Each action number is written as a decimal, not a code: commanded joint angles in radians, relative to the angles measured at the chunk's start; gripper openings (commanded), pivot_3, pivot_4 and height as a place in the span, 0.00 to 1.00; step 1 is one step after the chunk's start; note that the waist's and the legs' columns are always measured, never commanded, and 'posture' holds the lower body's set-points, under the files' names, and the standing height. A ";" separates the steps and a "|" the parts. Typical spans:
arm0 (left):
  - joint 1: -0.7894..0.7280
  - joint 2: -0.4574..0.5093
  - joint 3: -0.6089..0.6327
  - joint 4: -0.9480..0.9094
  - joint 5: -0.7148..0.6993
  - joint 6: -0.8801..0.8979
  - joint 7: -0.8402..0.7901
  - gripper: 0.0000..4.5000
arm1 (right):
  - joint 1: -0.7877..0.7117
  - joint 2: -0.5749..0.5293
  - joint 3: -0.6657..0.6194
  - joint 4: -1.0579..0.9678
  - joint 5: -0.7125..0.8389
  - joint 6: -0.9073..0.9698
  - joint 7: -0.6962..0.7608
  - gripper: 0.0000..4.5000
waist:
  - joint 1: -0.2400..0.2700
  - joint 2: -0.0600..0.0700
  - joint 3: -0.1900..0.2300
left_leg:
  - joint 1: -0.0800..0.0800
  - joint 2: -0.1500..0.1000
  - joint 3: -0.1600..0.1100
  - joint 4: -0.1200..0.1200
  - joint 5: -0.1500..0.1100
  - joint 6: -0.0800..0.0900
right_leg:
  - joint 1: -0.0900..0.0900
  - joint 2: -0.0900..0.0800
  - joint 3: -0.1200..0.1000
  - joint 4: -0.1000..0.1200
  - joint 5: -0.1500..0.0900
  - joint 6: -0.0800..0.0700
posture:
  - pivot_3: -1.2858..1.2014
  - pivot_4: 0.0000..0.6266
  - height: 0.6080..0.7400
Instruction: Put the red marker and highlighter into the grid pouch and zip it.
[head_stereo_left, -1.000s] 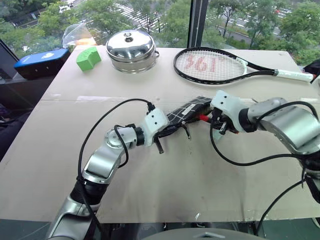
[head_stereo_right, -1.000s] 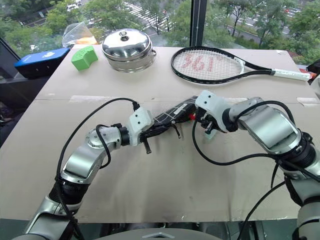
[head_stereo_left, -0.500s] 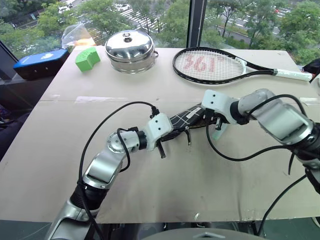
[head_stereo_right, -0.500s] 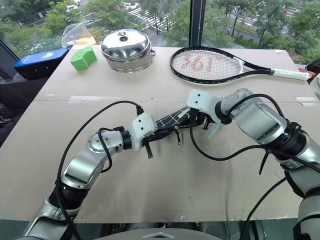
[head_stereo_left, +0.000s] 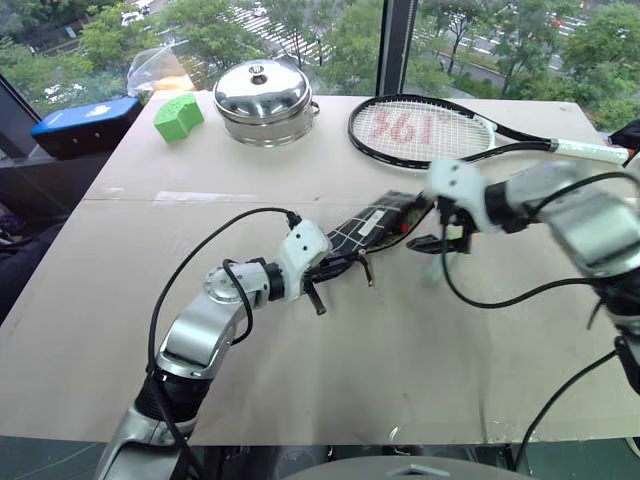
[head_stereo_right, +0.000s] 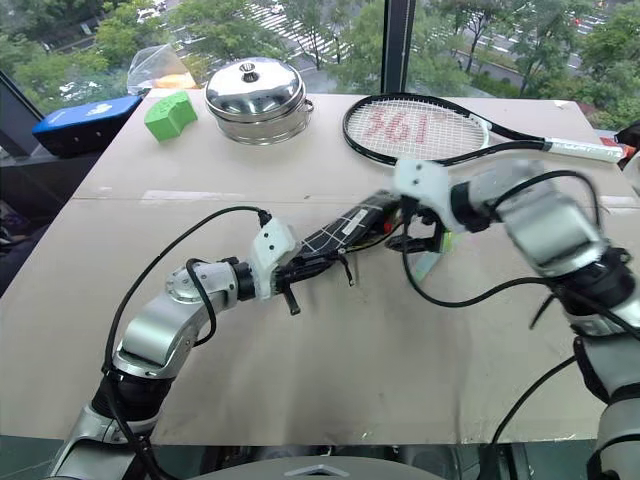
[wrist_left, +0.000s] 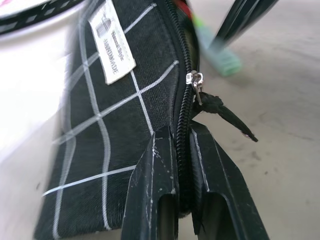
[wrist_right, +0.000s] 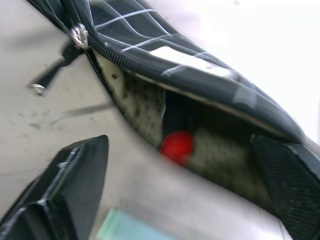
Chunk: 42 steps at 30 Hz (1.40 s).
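The grid pouch (head_stereo_left: 372, 226), pinched at its zipper edge by the left gripper (wrist_left: 182, 150) mid-table, lies unzipped with the red marker (wrist_right: 176, 146) inside, while the highlighter (head_stereo_right: 428, 262) waits on the table below the spread right gripper (wrist_right: 185, 190).

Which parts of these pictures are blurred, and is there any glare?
Eye views: the right arm and its open right gripper are motion-smeared, while the left gripper clamped on the black grid-lined fabric pouch is sharp. Left wrist view: the pouch's far end and the pale green highlighter are blurred, with washed-out white glare beside the pouch. Right wrist view: soft throughout, the red marker end fuzzy inside the opening.
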 joint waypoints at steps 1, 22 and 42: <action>-0.008 0.019 0.031 -0.023 -0.009 0.005 0.012 0.00 | 0.078 -0.010 -0.213 -0.153 0.120 0.215 -0.075 0.99 | 0.004 0.000 0.000 | 0.000 0.000 0.000 0.000 0.000 0.000 | 0.000 0.000 0.000 0.000 0.000 0.000 | 0.52 0.24 1.00; -0.103 0.024 0.080 0.037 -0.014 0.041 0.060 0.00 | 0.400 0.843 -0.381 -0.242 -0.383 0.759 -1.149 0.99 | -0.001 0.000 -0.002 | 0.001 0.000 0.000 -0.001 0.002 -0.004 | 0.000 0.008 0.003 0.001 0.000 -0.001 | 0.52 0.24 1.00; -0.089 0.033 0.032 0.033 0.004 -0.023 0.035 0.00 | 0.409 -0.090 -0.214 -0.434 0.027 0.327 -0.328 0.17 | -0.012 0.001 0.003 | 0.003 0.000 0.000 -0.003 -0.001 0.001 | 0.000 0.010 0.006 -0.001 -0.001 0.000 | 0.52 0.24 1.00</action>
